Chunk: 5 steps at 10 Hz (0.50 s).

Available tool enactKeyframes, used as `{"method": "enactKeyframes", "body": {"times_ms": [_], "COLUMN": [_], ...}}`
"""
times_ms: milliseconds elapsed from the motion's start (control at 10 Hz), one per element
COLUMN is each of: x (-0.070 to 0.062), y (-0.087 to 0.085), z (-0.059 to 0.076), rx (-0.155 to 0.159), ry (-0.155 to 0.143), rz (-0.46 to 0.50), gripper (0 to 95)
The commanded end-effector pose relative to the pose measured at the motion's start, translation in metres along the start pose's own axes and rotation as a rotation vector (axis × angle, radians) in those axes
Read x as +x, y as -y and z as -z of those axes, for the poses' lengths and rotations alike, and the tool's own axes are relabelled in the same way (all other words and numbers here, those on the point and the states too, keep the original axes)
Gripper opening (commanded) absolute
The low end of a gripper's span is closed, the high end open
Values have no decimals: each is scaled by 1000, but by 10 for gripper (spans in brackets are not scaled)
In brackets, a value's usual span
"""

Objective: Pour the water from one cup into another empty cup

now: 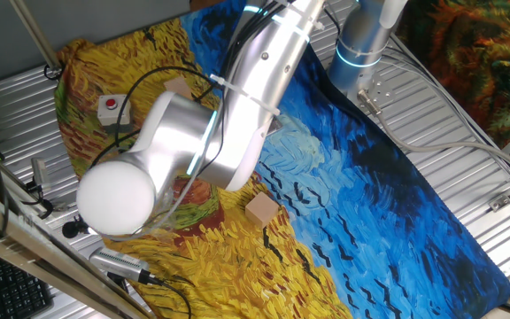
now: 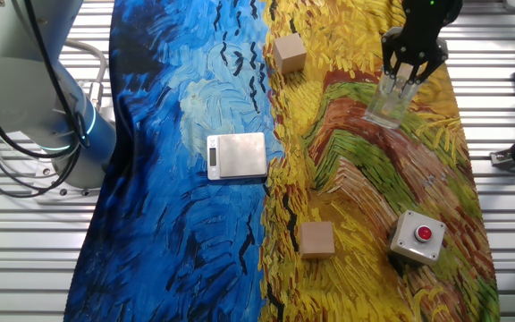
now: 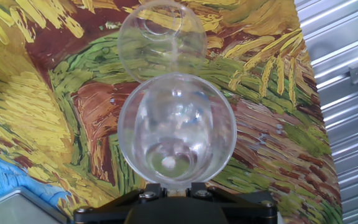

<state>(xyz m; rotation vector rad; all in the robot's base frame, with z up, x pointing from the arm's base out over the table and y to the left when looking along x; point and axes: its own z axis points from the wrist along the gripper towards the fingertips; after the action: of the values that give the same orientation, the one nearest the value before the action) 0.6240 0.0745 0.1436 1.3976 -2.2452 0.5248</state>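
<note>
Two clear cups stand out in the hand view. The near cup [image 3: 176, 130] fills the middle of that view, mouth toward the camera, with its rim reaching down between the fingers of my gripper [image 3: 174, 186], which is shut on it. I cannot tell whether it holds water. The far cup [image 3: 160, 37] stands just beyond it, and their rims overlap in the picture. In the other fixed view my gripper [image 2: 402, 82] comes down on a clear cup [image 2: 389, 107] at the cloth's far right. A clear cup shows beside the arm [image 1: 237, 115] in one fixed view.
On the painted cloth [image 2: 195, 233] lies a small silver scale [image 2: 237, 155]. One wooden block [image 2: 289, 52] sits left of the cups, and another [image 2: 316, 239] sits nearer the front. A grey box with a red button [image 2: 417, 236] stands at the front right. Ribbed metal table edges surround the cloth.
</note>
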Motion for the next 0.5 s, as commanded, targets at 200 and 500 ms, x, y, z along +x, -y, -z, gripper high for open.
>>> {"method": "enactKeyframes", "body": {"times_ms": [200, 500], "x": [0, 0], "y": [0, 0], "z": [0, 0], "rx": [6, 12], "ry": [-14, -23], "rz": [4, 8], "gripper": [0, 0]}}
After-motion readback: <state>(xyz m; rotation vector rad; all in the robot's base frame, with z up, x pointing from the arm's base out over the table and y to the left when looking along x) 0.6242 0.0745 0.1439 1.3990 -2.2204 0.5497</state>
